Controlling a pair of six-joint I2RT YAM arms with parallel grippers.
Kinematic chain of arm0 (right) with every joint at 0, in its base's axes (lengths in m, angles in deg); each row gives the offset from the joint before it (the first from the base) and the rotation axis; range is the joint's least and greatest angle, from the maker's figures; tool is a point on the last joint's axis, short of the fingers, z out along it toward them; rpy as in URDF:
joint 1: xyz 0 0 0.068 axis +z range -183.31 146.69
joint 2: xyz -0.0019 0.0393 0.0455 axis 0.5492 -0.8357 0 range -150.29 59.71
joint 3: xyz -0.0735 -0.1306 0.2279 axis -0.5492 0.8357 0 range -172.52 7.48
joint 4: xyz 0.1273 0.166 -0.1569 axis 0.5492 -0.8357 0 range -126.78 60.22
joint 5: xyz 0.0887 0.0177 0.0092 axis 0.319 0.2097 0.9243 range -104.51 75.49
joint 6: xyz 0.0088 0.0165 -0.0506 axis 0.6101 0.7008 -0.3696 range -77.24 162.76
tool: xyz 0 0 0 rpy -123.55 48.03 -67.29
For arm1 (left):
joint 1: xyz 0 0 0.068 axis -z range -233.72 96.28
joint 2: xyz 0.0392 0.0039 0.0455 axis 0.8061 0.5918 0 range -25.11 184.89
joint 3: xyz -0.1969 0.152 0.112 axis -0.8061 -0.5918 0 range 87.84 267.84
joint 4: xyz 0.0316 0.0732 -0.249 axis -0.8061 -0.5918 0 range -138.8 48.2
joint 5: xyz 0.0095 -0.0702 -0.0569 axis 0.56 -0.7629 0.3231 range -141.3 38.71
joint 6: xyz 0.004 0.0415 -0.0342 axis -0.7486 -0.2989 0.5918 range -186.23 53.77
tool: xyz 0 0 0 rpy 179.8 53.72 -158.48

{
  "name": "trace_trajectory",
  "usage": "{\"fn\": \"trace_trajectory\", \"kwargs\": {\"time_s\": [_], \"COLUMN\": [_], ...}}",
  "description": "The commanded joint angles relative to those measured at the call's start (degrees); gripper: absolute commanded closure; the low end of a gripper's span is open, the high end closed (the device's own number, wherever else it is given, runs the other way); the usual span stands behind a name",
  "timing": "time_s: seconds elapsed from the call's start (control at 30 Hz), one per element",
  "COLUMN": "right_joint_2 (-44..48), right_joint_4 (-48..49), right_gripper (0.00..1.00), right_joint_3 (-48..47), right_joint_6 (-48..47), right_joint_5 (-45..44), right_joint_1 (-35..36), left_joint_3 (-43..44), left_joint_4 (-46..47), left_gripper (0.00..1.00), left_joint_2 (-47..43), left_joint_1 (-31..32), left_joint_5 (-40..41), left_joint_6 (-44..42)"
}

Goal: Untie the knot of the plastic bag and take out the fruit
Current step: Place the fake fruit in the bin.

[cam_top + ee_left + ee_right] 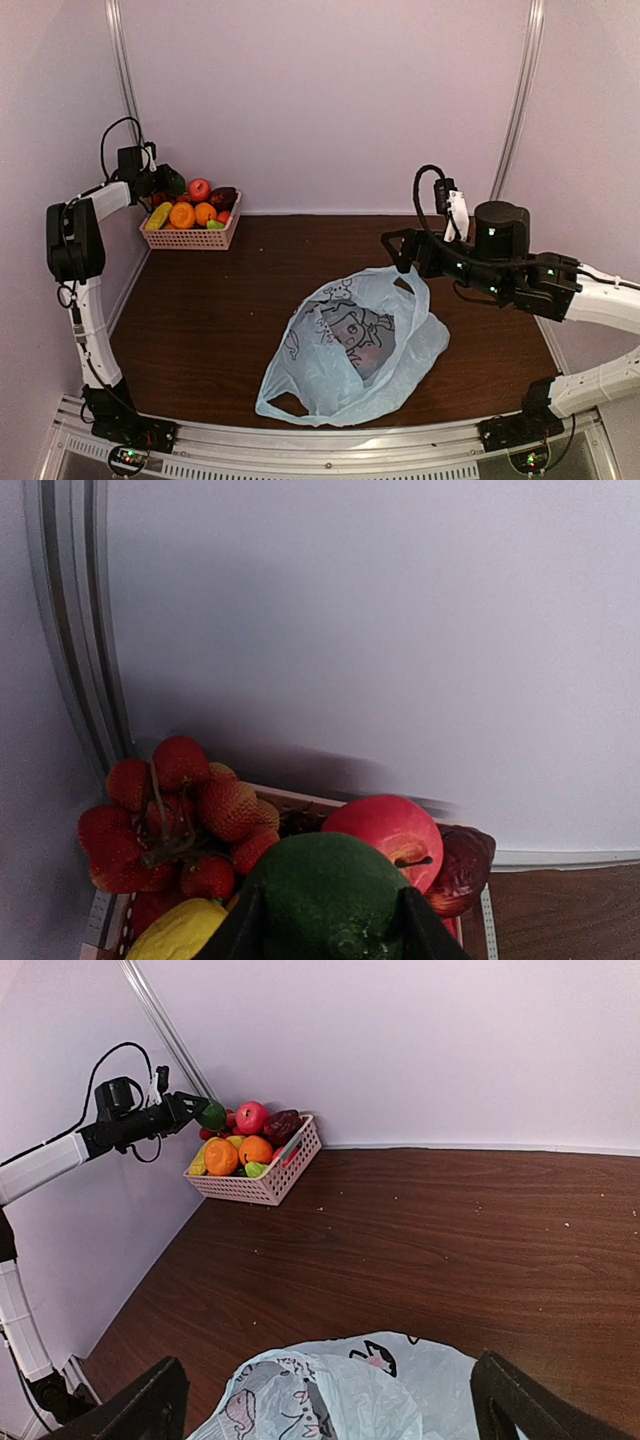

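Note:
My left gripper (165, 182) hangs over the pink basket (190, 238) at the far left, shut on a round green fruit (325, 900). The right wrist view also shows this green fruit (211, 1115). Below it the basket holds more fruit: a red apple (390, 830), a bunch of red berries (180, 810), a yellow piece (180, 935) and an orange (182, 215). The light blue plastic bag (350, 350) lies slack in the table's middle, and a reddish shape (368, 358) shows through it. The knot is out of view. Above the bag's far right edge, my right gripper (400, 250) stands open and holds nothing.
The basket (262, 1188) sits in the back left corner against the white walls. Dark wood table (450, 1240) lies bare between the basket and the bag (340, 1390). A metal rail (300, 440) runs along the near edge.

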Motion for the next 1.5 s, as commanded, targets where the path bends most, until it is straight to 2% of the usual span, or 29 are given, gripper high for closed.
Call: {"fn": "trace_trajectory", "kwargs": {"time_s": [0.0, 0.1, 0.5, 0.6, 0.73, 0.93, 1.17, 1.47], "right_joint_2": [-0.7, -1.0, -0.6, -0.5, -0.5, -0.4, -0.2, -0.3], "right_joint_4": [-0.6, -0.4, -0.3, -0.3, -0.2, -0.2, 0.0, -0.2], "right_gripper": [0.01, 0.01, 0.01, 0.01, 0.01, 0.01, 0.01, 0.01], "right_joint_3": [-1.7, -1.7, -1.3, -1.3, -1.1, -1.1, -0.8, -0.5], "right_joint_6": [0.8, 1.1, 1.8, 1.9, 2.0, 2.2, 2.4, 1.8], "right_joint_5": [0.6, 0.8, 0.8, 0.9, 1.0, 1.0, 1.0, 0.2], "right_joint_1": [-0.5, -0.6, -0.7, -0.7, -0.7, -0.6, -0.6, -0.7], "left_joint_3": [2.8, 4.0, 5.8, 5.8, 6.0, 6.4, 7.4, 2.4], "left_joint_4": [2.9, 1.2, -1.6, -1.7, -2.4, -2.9, -4.2, -1.9], "left_gripper": [0.66, 0.62, 0.59, 0.54, 0.39, 0.27, 0.21, 0.17], "left_joint_2": [1.7, 3.3, 5.5, 5.5, 5.7, 5.7, 5.3, -0.7], "left_joint_1": [0.1, 0.0, 0.1, 0.1, 0.1, 0.0, 0.0, 0.0], "left_joint_5": [-0.1, -1.7, -2.6, -3.0, -2.5, -2.5, -2.3, -1.1], "left_joint_6": [0.2, 0.1, -0.4, -0.4, -0.4, -0.9, -1.5, -1.9]}}
